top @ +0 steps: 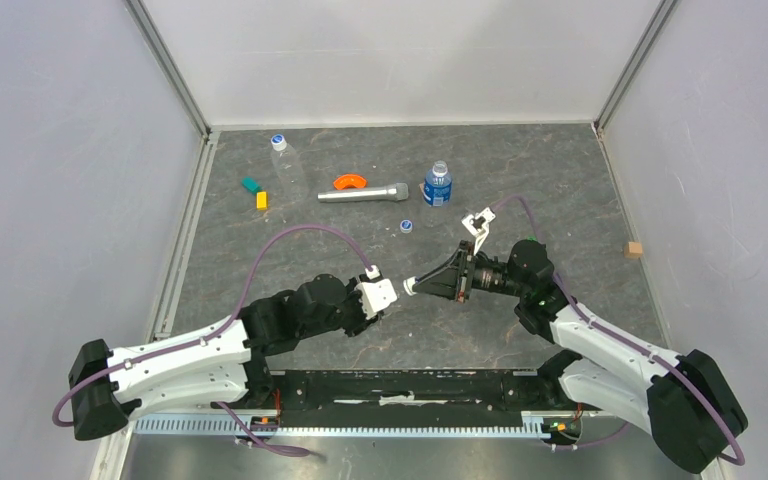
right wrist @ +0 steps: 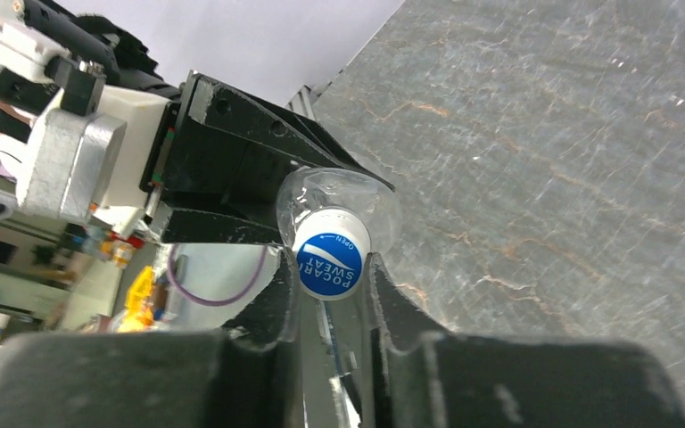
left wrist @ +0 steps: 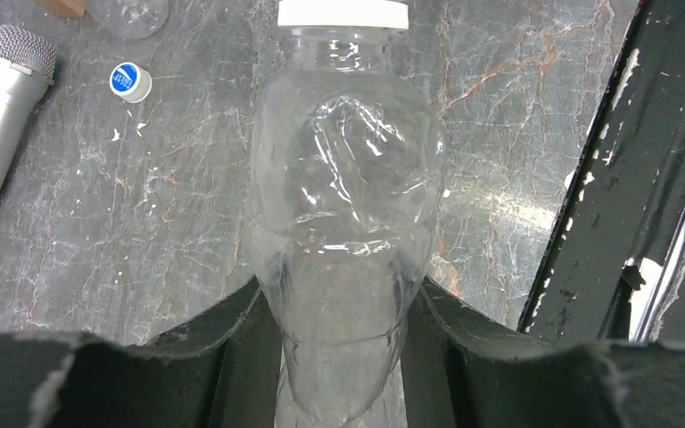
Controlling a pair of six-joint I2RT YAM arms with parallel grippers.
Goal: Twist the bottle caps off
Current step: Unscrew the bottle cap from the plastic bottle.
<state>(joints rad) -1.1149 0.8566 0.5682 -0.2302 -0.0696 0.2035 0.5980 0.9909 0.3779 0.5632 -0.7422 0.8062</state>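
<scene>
The blue-topped cap (right wrist: 330, 263) shows end-on in the right wrist view, pinched at its white rim by the right gripper (top: 422, 284), so a roll of that wrist would turn it. Its clear bottle (left wrist: 343, 205) hangs level between the arms, its body clamped in the left gripper (top: 378, 296), likely to keep it from spinning along. Behind, a loose cap (top: 406, 225) lies on the table (top: 560, 180) near the labelled bottle (top: 437, 185); the far bottle (top: 287, 170) stands capped
</scene>
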